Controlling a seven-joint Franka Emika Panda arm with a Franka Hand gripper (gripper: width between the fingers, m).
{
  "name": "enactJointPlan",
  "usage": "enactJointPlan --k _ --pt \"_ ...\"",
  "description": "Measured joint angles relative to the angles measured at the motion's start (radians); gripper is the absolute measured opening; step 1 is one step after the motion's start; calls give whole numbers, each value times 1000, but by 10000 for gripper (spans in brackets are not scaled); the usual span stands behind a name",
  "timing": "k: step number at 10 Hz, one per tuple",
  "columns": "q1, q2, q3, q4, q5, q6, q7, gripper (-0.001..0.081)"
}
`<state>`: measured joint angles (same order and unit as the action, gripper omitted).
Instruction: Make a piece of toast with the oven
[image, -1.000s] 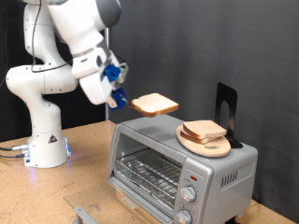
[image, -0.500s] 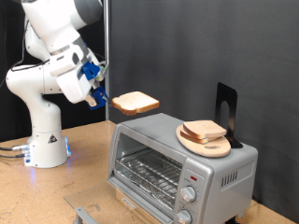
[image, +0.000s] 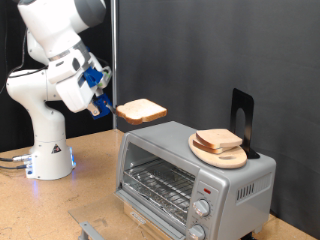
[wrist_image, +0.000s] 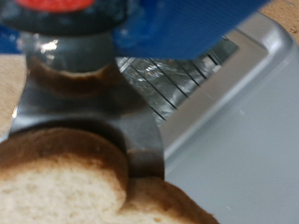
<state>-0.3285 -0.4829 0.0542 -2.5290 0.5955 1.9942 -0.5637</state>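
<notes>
Claw (image: 108, 106) shifted left, gripping spatula with toast (image: 142, 111) on it

No legible text or labels anywhere.

Arm bent, raised — gripper (image: 108, 106) tilted sideways, fingers (wrist_image: 89, 112) clamped on a spatula's handle.

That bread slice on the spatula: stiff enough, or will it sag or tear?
Probably stiff enough: the piece of toast juts out level on the spatula with no visible droop. Likely light, since a spatula under it carries it. Still fragile, I'd guess: the wrist view shows a soft crumb, so hard squeezing may dent or tear it.
</notes>
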Motion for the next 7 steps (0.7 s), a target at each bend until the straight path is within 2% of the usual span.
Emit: enactJointPlan --k 2,4,7 --pt "-10 44 -4 -25 -18 89 -14 482" --pt "-13 114 -2 -40 -49 182 -20 482" --pt "-14 211 -4 -60 -56 298 -102 482"
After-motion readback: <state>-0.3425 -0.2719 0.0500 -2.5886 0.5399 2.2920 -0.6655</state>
